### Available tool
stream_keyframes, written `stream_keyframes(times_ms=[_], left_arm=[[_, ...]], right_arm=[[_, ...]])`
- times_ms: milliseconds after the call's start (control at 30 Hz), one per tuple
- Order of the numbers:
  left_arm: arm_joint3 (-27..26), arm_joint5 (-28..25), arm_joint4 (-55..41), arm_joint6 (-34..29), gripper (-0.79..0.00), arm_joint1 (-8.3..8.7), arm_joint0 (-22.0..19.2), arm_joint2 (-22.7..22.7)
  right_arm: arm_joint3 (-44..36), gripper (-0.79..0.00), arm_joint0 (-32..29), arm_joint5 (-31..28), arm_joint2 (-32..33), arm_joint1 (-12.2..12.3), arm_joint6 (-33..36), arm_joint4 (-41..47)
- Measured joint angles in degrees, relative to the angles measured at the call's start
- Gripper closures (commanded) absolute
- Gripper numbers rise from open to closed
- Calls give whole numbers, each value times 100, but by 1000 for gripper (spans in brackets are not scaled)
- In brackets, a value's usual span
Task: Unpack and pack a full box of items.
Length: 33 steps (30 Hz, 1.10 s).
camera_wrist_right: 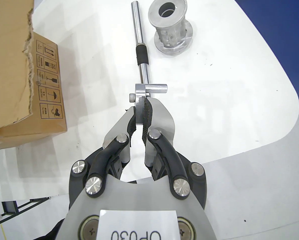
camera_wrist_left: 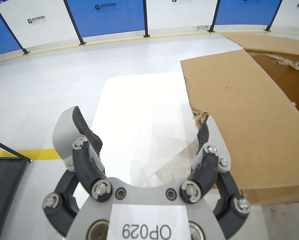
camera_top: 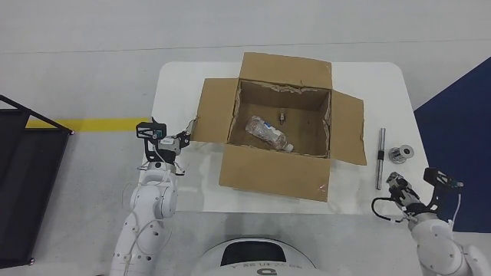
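White table (camera_top: 184,84) — contents, left to right.

1. Left gripper (camera_top: 173,142) (camera_wrist_left: 140,118): over the table's left edge, fingers spread wide and holding nothing. One fingertip (camera_wrist_left: 204,128) is just beside the torn corner of the box's left flap.
2. Cardboard box (camera_top: 276,172) (camera_wrist_left: 239,126): mid-table, all four flaps folded outward, torn paper along the inner rim.
3. Clear plastic bottle (camera_top: 268,133): lying on its side on the box floor.
4. Small dark item (camera_top: 281,115): on the box floor beyond the bottle, too small to identify.
5. Metal rod (camera_top: 380,157) (camera_wrist_right: 140,48): flat on the table just right of the box, with a black band partway along it.
6. Flanged metal cylinder (camera_top: 399,153) (camera_wrist_right: 170,31): upright, just beside the rod, bore facing up.
7. Right gripper (camera_top: 399,188) (camera_wrist_right: 141,106): near the table's front right corner, fingers clamped on a small metal block (camera_wrist_right: 141,92) with a cross pin — the block sits at the rod's near end; contact between them cannot be told.
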Motion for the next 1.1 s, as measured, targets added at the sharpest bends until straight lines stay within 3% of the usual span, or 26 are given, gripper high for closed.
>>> stream_keyframes(times_ms=[667, 833, 900, 1033, 1100], left_arm=[[0, 0, 0, 0, -785, 0, 0, 0], [0, 0, 0, 0, -785, 0, 0, 0], [0, 0, 0, 0, -785, 0, 0, 0], [0, 0, 0, 0, -785, 0, 0, 0], [0, 0, 0, 0, -785, 0, 0, 0]], right_arm=[[501, 0, 897, 741, -291, 38, 868, -685], [679, -37, 1099, 874, -291, 45, 1049, -710], [749, -74, 1187, 923, -294, 48, 1119, -711], [832, -252, 1260, 889, -279, 51, 1184, -695], [849, -268, 1266, 868, -260, 51, 1199, -667]])
